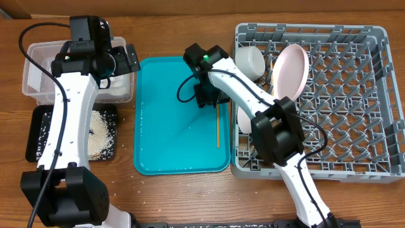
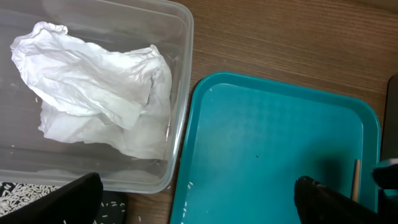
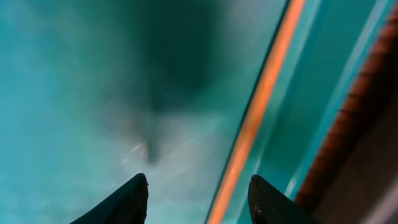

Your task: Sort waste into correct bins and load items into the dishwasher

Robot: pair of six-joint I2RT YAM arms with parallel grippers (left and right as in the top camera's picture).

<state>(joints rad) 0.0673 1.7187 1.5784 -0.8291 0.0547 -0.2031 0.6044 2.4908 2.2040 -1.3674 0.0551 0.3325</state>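
Observation:
A crumpled white napkin [image 2: 99, 93] lies in the clear tub [image 2: 180, 62], which sits at the far left in the overhead view [image 1: 38, 79]. My left gripper [image 2: 199, 202] is open and empty above the tub's right edge [image 1: 128, 60]. Rice grains [image 1: 101, 130] lie in the black tray [image 1: 31, 136]. One wooden chopstick [image 1: 218, 123] lies on the teal tray [image 1: 171, 139]. My right gripper [image 3: 199, 196] is open, low over the tray [image 1: 205, 96], with the chopstick [image 3: 261, 112] running between its fingers. The grey dish rack [image 1: 354, 107] holds a white cup [image 1: 250, 60] and a pink plate [image 1: 290, 69].
A white bowl lies at the rack's left side, partly hidden by my right arm. A few stray grains lie on the teal tray's left rim [image 2: 186, 186] and on the wooden table [image 1: 126, 190]. A second chopstick stands in the rack beside the pink plate.

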